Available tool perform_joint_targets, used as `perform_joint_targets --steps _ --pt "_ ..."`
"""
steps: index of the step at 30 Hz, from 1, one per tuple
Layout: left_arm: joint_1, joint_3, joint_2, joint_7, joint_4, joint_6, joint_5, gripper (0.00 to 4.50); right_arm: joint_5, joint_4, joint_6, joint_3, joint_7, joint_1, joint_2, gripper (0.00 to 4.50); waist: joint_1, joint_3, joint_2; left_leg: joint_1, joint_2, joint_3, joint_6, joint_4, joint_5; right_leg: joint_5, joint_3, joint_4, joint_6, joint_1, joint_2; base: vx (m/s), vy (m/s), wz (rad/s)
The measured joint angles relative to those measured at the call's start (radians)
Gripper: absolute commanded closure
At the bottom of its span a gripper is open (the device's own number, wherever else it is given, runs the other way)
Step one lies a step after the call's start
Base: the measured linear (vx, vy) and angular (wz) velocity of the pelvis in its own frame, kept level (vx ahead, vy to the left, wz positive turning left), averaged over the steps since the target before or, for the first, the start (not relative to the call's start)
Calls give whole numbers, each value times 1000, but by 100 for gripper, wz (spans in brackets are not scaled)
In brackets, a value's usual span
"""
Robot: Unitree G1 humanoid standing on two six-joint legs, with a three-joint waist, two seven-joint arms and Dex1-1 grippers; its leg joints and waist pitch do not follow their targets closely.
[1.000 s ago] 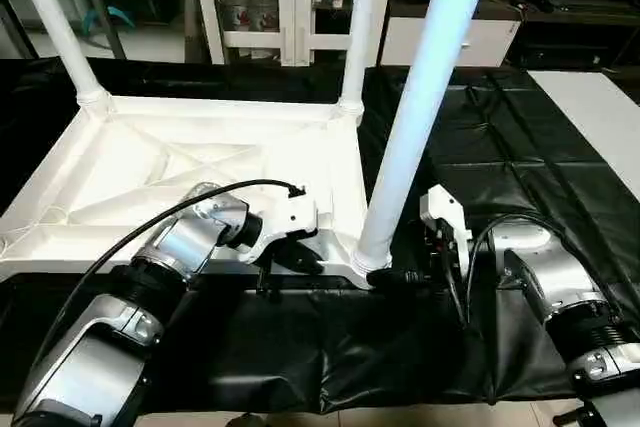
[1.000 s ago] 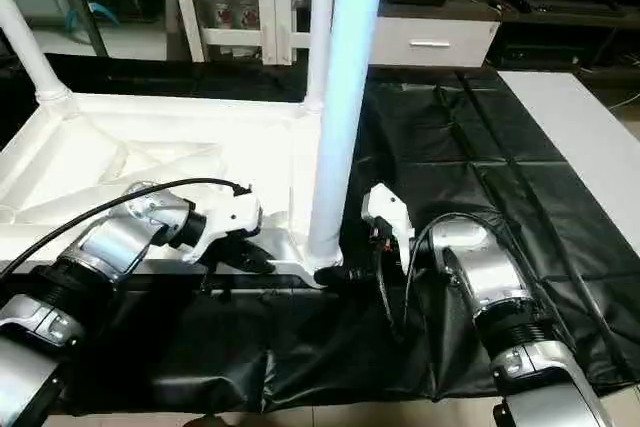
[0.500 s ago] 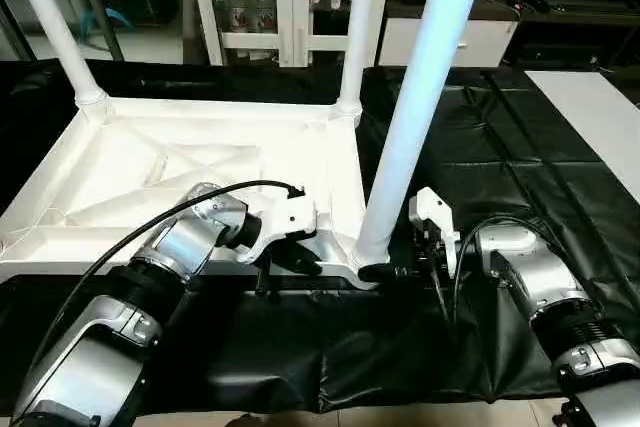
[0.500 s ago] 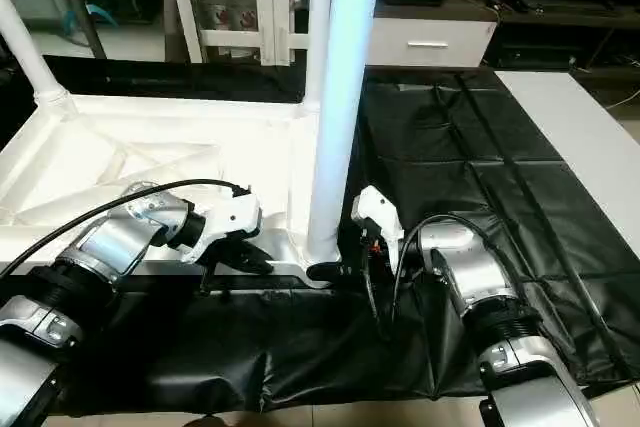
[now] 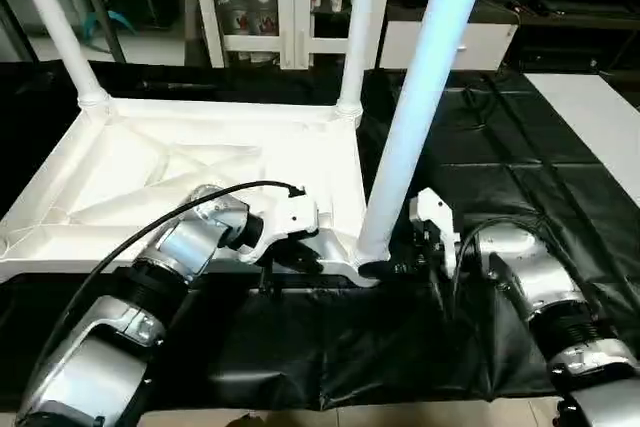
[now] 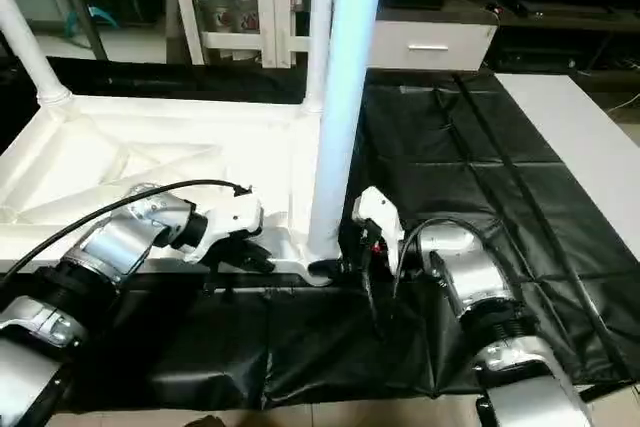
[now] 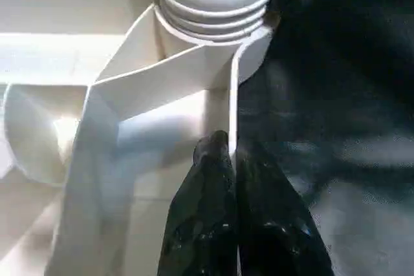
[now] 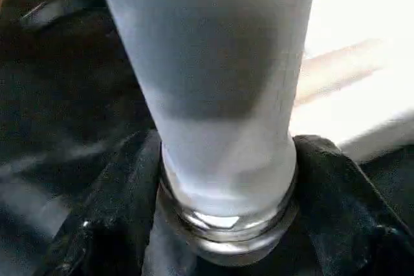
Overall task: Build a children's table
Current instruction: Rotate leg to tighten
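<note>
Nearest the robot, the right gripper (image 5: 385, 269) has slid in from beside the near-right corner and now brackets the base of the long tapered white plastic leg (image 5: 415, 112); its 2 black fingers (image 8: 123, 179) sit on either side, jaws narrowed around the tube but whether they squeeze it yet cannot be told. That suggests the robot is about to turn or press this leg home in its round corner socket (image 7: 213, 14). The left gripper (image 7: 223, 153) has not moved: jaws closed, pinching the near rim of the upturned white square tabletop (image 5: 170, 172) on the black-draped worktable (image 5: 500, 147). Farther back, 2 other white legs (image 5: 358, 17) stand in the far corners.
</note>
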Motion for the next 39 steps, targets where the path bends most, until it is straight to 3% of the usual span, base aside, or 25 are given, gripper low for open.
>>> perform_joint_targets --steps 4,10,20,25,29,30,36,39 --pt "-16 38 -57 114 51 36 1 450 26 53 -10 -75 -188 0 72 178 -17 0 -1 0 0 0 -2 0 1 0 1 -2 1 -1 0 0 0 0" --pt "-70 72 -160 348 166 44 21 450 -6 142 -84 -123 -553 -46 181 178 -38 -1 1 0 -1 -1 -3 -1 2 1 1 -1 0 -2 0 0 0 0" --pt "-146 100 -282 650 334 -29 50 450 -83 302 -186 -170 -1083 -164 323 180 -38 2 8 -4 -2 -2 -3 -6 2 0 0 -4 0 -5 0 0 0 0" --pt "-146 101 -286 666 347 -61 56 450 -93 331 -246 -182 -1094 -166 335 180 -33 3 9 -7 -3 -2 -2 -7 1 0 0 -5 1 -7 0 0 0 0" --pt "-146 108 -279 648 344 -78 53 450 -81 339 -302 -201 -1059 -154 333 180 -30 8 18 -9 -3 -2 -2 -7 1 0 0 -5 1 -8 -1 0 0 0" --pt "-145 109 -277 642 342 -82 49 450 -82 339 -311 -200 -1054 -152 331 125 -29 8 21 -10 -3 -2 -2 -7 2 0 0 -4 1 -9 -1 0 0 0" --pt "-114 120 -216 534 286 -86 18 450 -99 215 -313 -141 -901 -103 275 76 -41 9 25 -17 0 -2 4 -5 6 0 -2 1 1 -19 1 0 0 0" --pt "-82 106 -175 414 223 -72 11 450 -82 134 -252 -127 -733 -102 226 51 -39 9 24 -17 2 -2 4 -5 7 0 -5 2 1 -17 1 0 0 0"
